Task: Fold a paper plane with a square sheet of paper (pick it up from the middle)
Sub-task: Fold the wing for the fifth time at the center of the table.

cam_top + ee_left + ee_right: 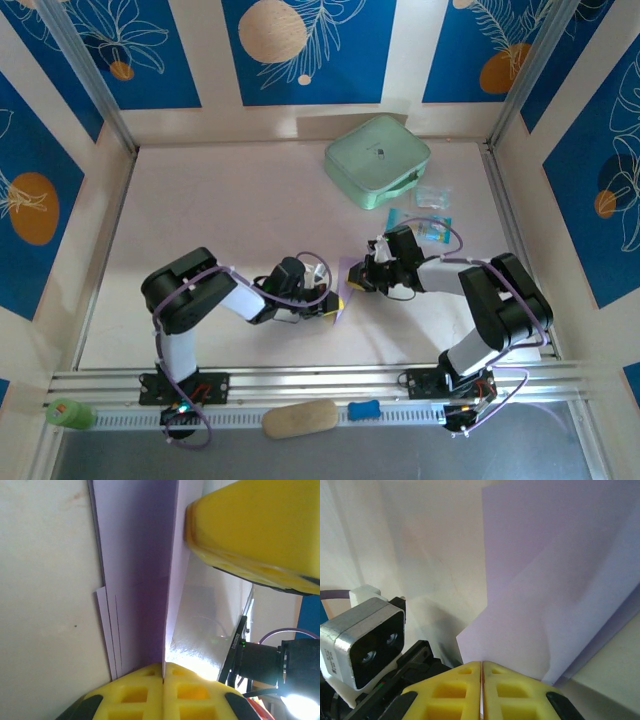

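Note:
The square sheet of paper (346, 283) is lavender and folded into layers, held up between my two grippers near the table's front middle. My left gripper (332, 300) is shut on its lower edge. In the left wrist view the yellow jaws (164, 666) pinch one upright ply of the paper (140, 570), with stacked edges to the left. My right gripper (358, 280) is shut on the paper's other side. Its jaws (481, 664) clamp a corner of the paper (560, 570), which shows a slanted flap. I cannot tell whether it has the paper plane's shape.
A mint-green case (377, 160) lies at the back right. Small blue packets (433, 228) lie close behind the right arm. One of the right gripper's yellow fingers (250, 525) hangs close over the paper. The left wrist camera (362, 645) sits just beside the right jaws.

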### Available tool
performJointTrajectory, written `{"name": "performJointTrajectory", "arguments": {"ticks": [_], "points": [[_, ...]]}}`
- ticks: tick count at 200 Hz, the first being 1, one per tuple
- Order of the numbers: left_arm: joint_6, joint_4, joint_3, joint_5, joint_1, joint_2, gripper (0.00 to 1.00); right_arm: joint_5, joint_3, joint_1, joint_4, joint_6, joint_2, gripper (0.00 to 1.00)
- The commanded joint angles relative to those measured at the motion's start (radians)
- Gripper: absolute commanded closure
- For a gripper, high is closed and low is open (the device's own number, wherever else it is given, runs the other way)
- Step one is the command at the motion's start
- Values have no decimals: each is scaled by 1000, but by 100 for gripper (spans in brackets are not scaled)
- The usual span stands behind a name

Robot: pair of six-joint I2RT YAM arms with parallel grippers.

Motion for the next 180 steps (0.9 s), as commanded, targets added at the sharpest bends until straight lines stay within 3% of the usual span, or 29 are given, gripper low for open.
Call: {"name": "performJointTrajectory", "arguments": {"ticks": [1,180], "points": [[-9,-113,1,-19,20,44,100,-21,20,-6,4,-19,23,91],[-127,-83,-21,-11,46,84,100,-34,21,-16,22,-24,50,91]]}}
